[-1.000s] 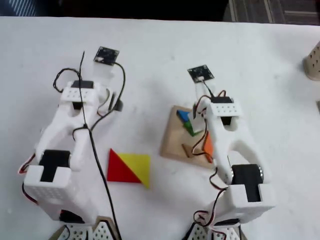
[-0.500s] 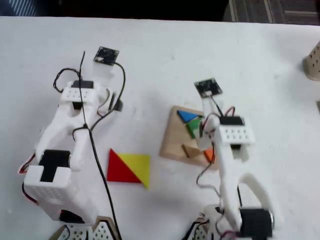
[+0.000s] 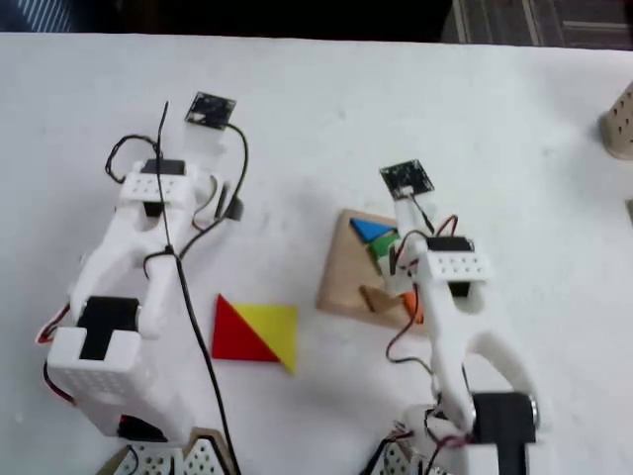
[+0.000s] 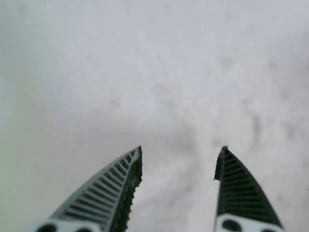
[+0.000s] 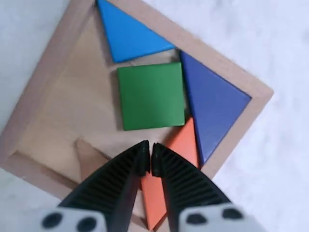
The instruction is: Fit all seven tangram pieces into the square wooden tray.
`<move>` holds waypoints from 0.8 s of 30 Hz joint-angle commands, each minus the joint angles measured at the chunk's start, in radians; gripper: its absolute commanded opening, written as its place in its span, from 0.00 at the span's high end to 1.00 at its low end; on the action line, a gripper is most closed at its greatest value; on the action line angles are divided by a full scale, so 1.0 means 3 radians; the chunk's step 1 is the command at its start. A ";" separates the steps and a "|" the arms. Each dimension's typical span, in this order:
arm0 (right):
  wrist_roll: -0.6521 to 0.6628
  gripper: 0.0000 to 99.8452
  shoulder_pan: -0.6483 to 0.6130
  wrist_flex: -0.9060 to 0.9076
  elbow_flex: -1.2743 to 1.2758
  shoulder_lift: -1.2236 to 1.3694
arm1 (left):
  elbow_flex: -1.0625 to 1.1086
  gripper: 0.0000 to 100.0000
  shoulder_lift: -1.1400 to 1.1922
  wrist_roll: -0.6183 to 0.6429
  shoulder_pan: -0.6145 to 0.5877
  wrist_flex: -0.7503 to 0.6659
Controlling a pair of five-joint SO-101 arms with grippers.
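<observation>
Red triangle (image 3: 235,334) and yellow triangle (image 3: 274,330) sit on the table (image 3: 495,119), left of tray (image 3: 339,284), between arms. Right pincer (image 5: 147,147) pressed together over tray; left pincer (image 4: 178,154) spread, empty.

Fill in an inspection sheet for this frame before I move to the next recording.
Surface: white table, bare under the left gripper.
Job's things: wooden tray holds light blue triangle, green square, dark blue triangle, orange piece, wood-coloured piece; red triangle and yellow triangle touch, outside it.
Clutter: perforated beige object at the table's edge.
Grippers: left gripper open, empty; right gripper shut over the tray.
Cables: black cable draped over the left arm.
Surroundings: dark area beyond the table.
</observation>
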 commanded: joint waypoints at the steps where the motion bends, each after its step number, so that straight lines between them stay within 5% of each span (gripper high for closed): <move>1: 0.0005 0.98 0.0008 -0.0023 -0.0399 0.0279 | -0.0015 0.75 -0.0207 0.0010 -0.0028 -0.0072; 15: -0.0020 0.98 -0.0008 0.0059 -0.1089 0.0933 | -0.0015 0.75 -0.0207 0.0010 -0.0028 -0.0072; 24: -0.0087 0.98 -0.0100 0.0432 -0.0501 -0.0018 | -0.0026 0.75 -0.0207 0.0010 -0.0028 -0.0072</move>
